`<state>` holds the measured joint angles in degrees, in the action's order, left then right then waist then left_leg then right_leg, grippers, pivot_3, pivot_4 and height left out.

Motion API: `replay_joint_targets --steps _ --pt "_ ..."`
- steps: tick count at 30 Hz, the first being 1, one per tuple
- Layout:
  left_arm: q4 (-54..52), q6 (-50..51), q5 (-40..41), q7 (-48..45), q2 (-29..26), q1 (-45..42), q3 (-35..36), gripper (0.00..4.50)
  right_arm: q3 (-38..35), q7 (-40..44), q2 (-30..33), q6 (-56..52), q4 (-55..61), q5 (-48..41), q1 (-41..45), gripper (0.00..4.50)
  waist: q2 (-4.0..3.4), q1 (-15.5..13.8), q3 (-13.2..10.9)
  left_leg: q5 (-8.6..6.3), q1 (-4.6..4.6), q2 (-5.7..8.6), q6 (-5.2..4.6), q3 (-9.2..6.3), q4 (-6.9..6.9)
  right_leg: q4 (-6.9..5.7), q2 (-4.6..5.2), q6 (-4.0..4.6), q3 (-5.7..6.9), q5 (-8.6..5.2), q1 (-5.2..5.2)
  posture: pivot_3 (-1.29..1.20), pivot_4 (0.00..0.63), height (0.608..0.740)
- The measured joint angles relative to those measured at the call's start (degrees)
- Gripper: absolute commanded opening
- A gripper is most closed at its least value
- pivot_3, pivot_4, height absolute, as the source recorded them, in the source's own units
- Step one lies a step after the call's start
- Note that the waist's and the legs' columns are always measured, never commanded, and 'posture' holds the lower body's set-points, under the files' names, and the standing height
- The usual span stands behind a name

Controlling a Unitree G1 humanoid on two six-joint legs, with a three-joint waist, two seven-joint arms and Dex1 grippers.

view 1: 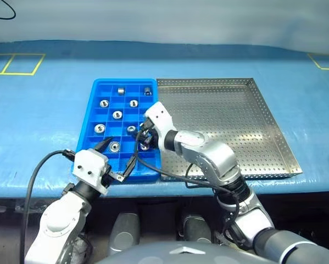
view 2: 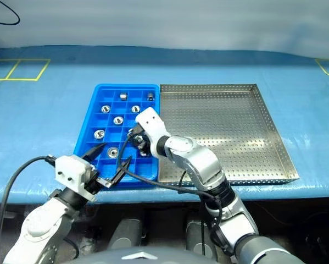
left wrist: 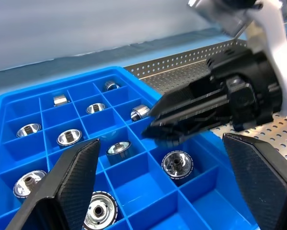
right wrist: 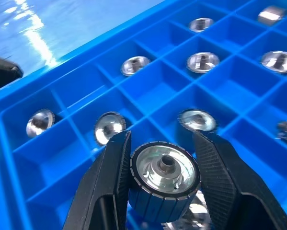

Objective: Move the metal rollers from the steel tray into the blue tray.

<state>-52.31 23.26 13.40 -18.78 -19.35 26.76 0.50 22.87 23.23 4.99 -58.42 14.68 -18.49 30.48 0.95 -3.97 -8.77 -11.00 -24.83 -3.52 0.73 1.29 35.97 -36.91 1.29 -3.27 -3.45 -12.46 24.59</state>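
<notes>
One roller (right wrist: 164, 178) is gripped between the right fingers (right wrist: 215, 182), held over the blue tray (view 1: 96, 91). About eight rollers already lie in compartments ahead of those fingers. The steel tray (view 1: 274, 137) is seen bare, so this looks to be the last. The left fingers (left wrist: 69, 179) are spread wide, holding nothing.

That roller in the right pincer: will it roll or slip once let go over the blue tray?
The roller looks rigid, polished metal, probably slippery. Its ribbed rim likely helps the right pincer keep it. Being round, it might roll, but the blue tray has walled compartments that should stop it.
</notes>
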Motion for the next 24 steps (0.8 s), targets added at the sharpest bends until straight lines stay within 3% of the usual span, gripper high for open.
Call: replay_joint_targets --steps 14,16,21,24 --pt "-1.46 -0.06 0.12 2.25 0.14 3.01 0.09 4.50 7.04 5.44 0.97 0.49 -1.27 -1.17 -2.83 1.71 0.02 -2.23 -0.02 -0.09 -0.09 -0.01 0.10 -0.12 -0.01 0.10 0.12 0.08 0.33 -0.06 0.14 0.37 0.150 0.740" --pt "-1.46 -0.06 0.11 2.42 0.13 2.45 -0.50 4.50 7.06 5.15 0.80 1.22 -2.52 -0.43 -3.08 2.43 0.02 -2.36 -0.01 -0.10 -0.09 -0.01 0.10 -0.12 -0.01 0.10 0.12 0.09 0.34 -0.07 0.15 0.37 0.150 0.740" --pt "-1.08 0.04 0.12 2.40 0.04 -0.47 -1.18 4.50 5.87 5.21 -0.01 2.91 -3.24 -0.23 -4.11 3.52 0.01 -2.13 0.01 -0.12 -0.03 -0.07 0.11 -0.12 -0.04 0.03 0.06 0.16 0.37 -0.11 0.07 0.31 0.150 0.740" --pt "0.69 0.13 0.22 1.90 -0.08 -2.12 -1.76 4.50 5.81 5.12 0.06 2.86 -2.45 -0.25 -4.80 4.42 -0.03 -1.99 -0.01 -0.12 0.08 -0.08 0.11 -0.21 0.01 0.02 0.08 0.17 0.46 -0.12 0.13 0.26 0.150 0.740"
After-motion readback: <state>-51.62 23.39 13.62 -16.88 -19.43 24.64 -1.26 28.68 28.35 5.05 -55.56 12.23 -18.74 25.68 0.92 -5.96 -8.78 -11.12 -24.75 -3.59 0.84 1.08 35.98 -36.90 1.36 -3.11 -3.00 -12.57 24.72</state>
